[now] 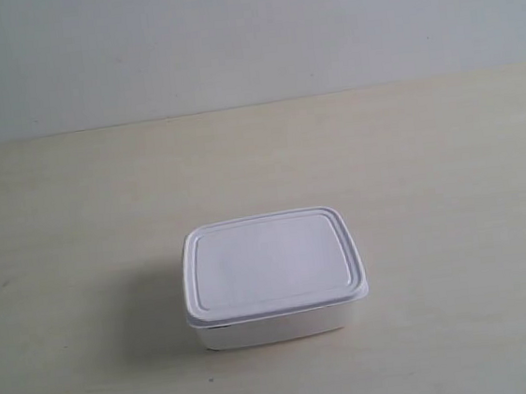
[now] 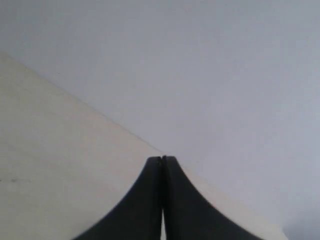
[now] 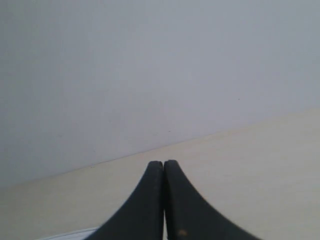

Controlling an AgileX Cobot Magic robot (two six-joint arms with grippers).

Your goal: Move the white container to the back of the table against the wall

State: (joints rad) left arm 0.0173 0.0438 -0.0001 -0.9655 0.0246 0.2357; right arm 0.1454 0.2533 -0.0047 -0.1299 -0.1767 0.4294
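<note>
- table (image 1: 447,159): pale beige wood grain with a few tiny dark specks
- container (image 1: 271,276): white, lid on, standing flat on the table toward its near side, well apart from the table's back edge

You've got the container (image 1: 273,276) closed and upright on the table (image 1: 448,168), well apart from the wall (image 1: 245,29). White, rectangular, rounded corners.
</note>
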